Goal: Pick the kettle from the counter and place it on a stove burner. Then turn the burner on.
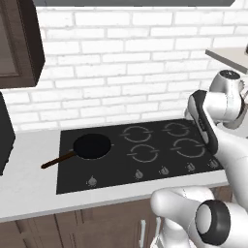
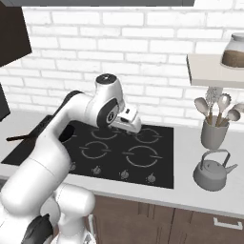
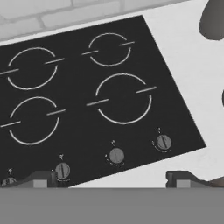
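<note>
The kettle, squat and grey-white with a thin arched handle, stands on the counter just right of the black cooktop. My gripper hangs over the right part of the cooktop, well left of the kettle and apart from it. In the hand view the gripper is open, its fingertips set wide with nothing between them. Below the hand lie the stove burner rings, the nearest being the front right one. All rings on this side are bare.
A black pan with a brown handle sits on the left burner. A grey utensil holder with spoons stands behind the kettle, under a shelf carrying a jar. Small knobs line the cooktop's front edge.
</note>
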